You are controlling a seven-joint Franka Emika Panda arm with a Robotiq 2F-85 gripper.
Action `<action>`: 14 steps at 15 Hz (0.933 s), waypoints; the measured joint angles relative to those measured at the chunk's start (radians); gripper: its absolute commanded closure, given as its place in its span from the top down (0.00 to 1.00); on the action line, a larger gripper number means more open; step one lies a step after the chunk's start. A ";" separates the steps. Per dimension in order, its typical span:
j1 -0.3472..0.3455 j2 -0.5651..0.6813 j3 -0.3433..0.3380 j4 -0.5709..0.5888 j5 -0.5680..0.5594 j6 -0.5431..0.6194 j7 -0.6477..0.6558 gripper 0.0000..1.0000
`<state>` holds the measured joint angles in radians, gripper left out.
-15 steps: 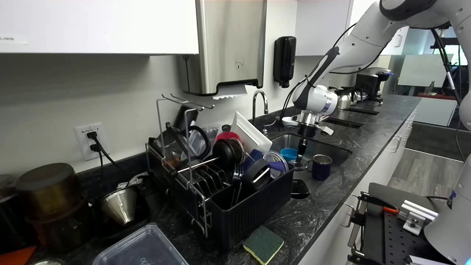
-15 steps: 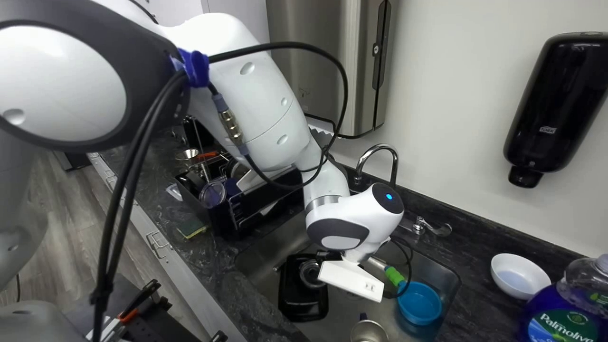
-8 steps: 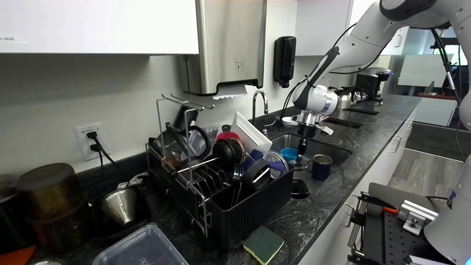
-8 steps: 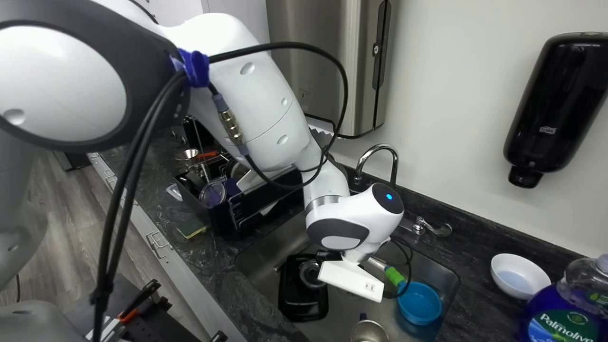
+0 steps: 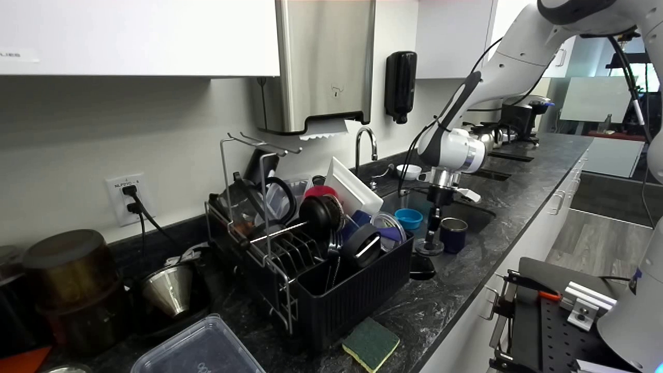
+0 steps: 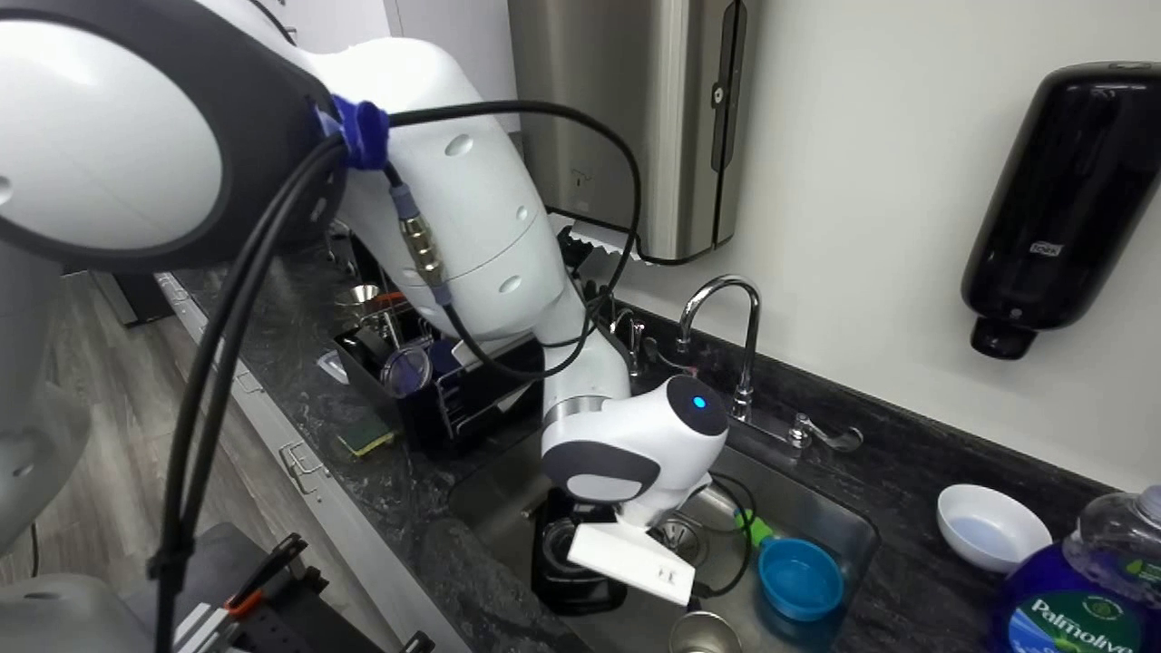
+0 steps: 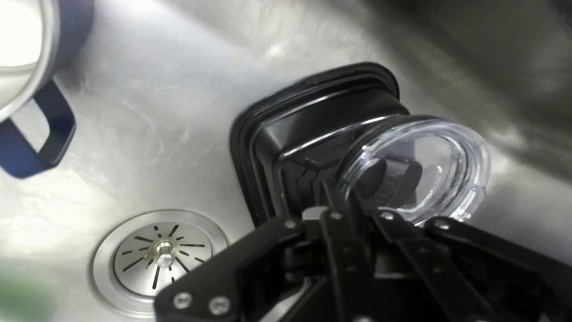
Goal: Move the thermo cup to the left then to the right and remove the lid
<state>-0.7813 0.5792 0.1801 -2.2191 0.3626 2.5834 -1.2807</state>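
Your thermo cup (image 5: pixel 453 239) stands upright in the steel sink (image 7: pixel 170 147), on the side away from the faucet (image 6: pixel 751 345). Your gripper (image 7: pixel 345 197) is clear of it, its 2 fingers drawn together and pinching the edge of a clear lid (image 7: pixel 424 167) over the black tray (image 7: pixel 330 112); whether lid and tray touch, you can't tell from here. The cup's long axis runs vertical, mouth up and uncovered, and its handle (image 7: pixel 61 120) juts sideways, roughly toward the drain (image 7: pixel 147 250). The lid is a round disc with no long axis to speak of, and in an exterior view it hangs close to level below your fingertips. By its looks the cup should be stiff metal, forgiving of a firm squeeze and light if empty, though glare hides what's inside; the smooth navy coat may turn slick when wet. Should you need it, clamp the handle's flat band or straddle the wall at the rim. Expect the lid to be light, rigid plastic, slippery and likelier to crack than the cup. You have just 1 edge of it, so it could pivot: go gently, and lay it flat before letting go. Lid removal looks done; whether both sideways moves are, you can't judge.
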 measured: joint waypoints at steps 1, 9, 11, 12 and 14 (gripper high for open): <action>0.000 -0.012 0.001 -0.035 0.017 0.035 -0.014 0.02; -0.033 -0.108 0.151 -0.203 0.268 0.315 -0.104 0.02; -0.038 -0.113 0.183 -0.206 0.294 0.342 -0.104 0.02; -0.038 -0.113 0.193 -0.205 0.300 0.349 -0.104 0.02; -0.038 -0.113 0.204 -0.203 0.301 0.352 -0.104 0.02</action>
<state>-0.8197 0.4666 0.3839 -2.4224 0.6639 2.9357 -1.3845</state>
